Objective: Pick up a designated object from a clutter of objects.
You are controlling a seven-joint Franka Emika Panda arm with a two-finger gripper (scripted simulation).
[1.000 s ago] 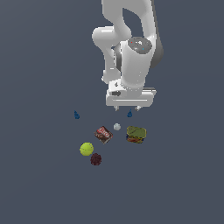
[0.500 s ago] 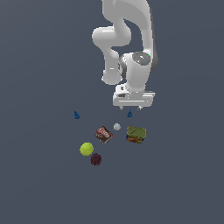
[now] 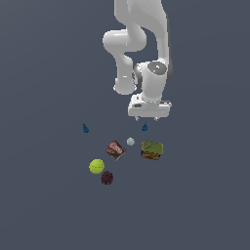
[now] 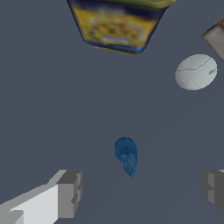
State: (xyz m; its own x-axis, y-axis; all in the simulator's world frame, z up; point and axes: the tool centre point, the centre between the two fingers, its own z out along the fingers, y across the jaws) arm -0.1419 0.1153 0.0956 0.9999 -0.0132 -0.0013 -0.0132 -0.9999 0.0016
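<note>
The gripper [image 3: 149, 118] is held spread wide above the dark-blue teardrop piece [image 4: 127, 155], which is flanked by its fingers [image 4: 68, 192] near the pale grey ball [image 4: 196, 71].

So the white arm comes down from the top of the frame, a bit right of centre, and its gripper [image 3: 149, 117] hangs just above a tiny blue teardrop piece [image 3: 144, 127]; can't really make out the finger gap from here. A second blue teardrop [image 3: 85, 128] sits well apart toward the left. Below them, around the middle, there's a small pale grey ball [image 3: 130, 141] between a red-brown box [image 3: 116, 150] and an olive-green tin [image 3: 152, 150]. Lower left of those, a yellow-green tennis ball [image 3: 96, 166] is just beside a dark-red bumpy ball [image 3: 107, 177]. Everything rests on a plain dark grey floor [image 3: 44, 205].
</note>
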